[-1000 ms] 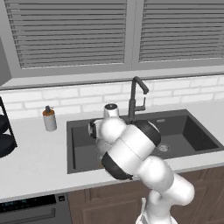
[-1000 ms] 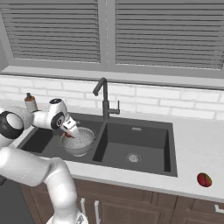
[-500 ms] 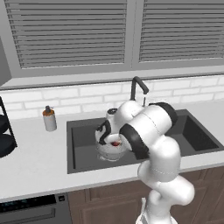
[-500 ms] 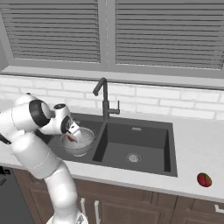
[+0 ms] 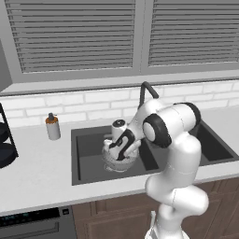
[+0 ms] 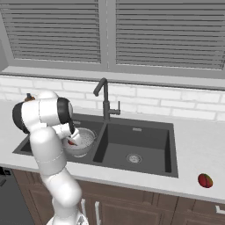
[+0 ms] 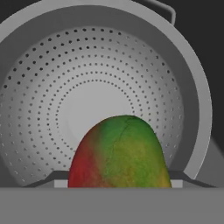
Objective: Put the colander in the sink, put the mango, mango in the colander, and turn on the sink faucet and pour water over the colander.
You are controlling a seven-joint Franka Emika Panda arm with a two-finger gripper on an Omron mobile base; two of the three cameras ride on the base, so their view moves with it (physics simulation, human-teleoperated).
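One mango is clamped in the fingers, right over the colander in the sink's left basin. The arm has stayed over the colander in the last second, so the drop looks close. Second of two mangos waits on the counter.

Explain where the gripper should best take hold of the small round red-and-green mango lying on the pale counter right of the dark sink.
Probably across its widest middle, coming straight down from above. The small round red-and-green mango lies alone on the flat pale counter, offers no handle, and bare surface either side leaves the jaws room.
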